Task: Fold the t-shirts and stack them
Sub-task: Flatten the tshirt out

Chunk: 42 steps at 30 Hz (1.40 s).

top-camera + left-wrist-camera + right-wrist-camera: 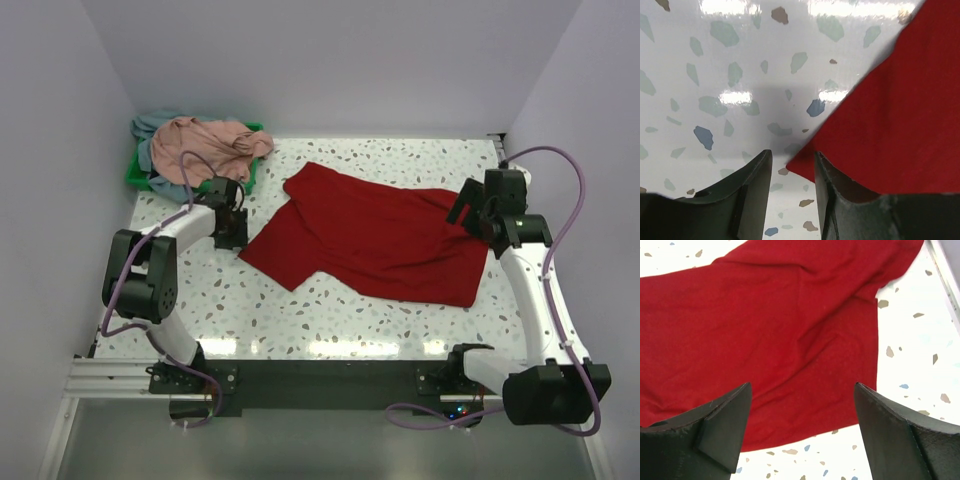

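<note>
Currently, rate as barely begun: plain bright red cloth t-shirt [380,240] spread unfolded right of green plastic tray [134,177], dusty pink t-shirt [215,138] and grey-blue t-shirt [150,125] heaped in it, left gripper [792,157] half-parted, right gripper [802,390] spread wide, neither clamped on cloth.

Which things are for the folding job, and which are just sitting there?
For the job:
- red t-shirt, spread on the table
- pink t-shirt, heaped in the far left corner
- grey-blue t-shirt, under the pink one

Just sitting there:
- green tray, under the heap
- speckled table
</note>
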Tool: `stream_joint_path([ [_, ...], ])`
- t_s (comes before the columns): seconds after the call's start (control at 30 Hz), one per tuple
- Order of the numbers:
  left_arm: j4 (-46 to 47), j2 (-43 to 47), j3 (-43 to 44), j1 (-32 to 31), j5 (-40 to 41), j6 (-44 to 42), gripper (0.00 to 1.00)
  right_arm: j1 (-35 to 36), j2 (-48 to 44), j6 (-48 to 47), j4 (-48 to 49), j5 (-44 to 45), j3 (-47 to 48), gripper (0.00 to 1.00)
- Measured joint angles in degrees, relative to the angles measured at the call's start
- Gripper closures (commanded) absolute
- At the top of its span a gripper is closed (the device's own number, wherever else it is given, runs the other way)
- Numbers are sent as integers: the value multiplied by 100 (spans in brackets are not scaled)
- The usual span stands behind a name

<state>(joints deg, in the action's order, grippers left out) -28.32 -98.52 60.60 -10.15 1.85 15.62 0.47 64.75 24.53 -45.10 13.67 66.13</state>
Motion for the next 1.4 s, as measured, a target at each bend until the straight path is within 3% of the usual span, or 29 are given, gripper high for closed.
stream_joint_path([
  [0.33,44,-7,-238,0,-107,-50,55,0,-197,251,-72,-122,-234,15],
  [0.63,146,-39,-240,2,-424,-269,76,0,-437,448,-111,-120,-411,16],
  [0.8,345,-20,-352,7,-673,-315,100,0,-588,557,-164,-122,-501,16],
  [1.13,179,-7,-258,179,-1622,-157,100,153,-595,568,-151,-289,-975,20],
  [1.4,142,216,1432,990,-2223,474,100,1003,-540,909,-116,-321,-1759,19],
])
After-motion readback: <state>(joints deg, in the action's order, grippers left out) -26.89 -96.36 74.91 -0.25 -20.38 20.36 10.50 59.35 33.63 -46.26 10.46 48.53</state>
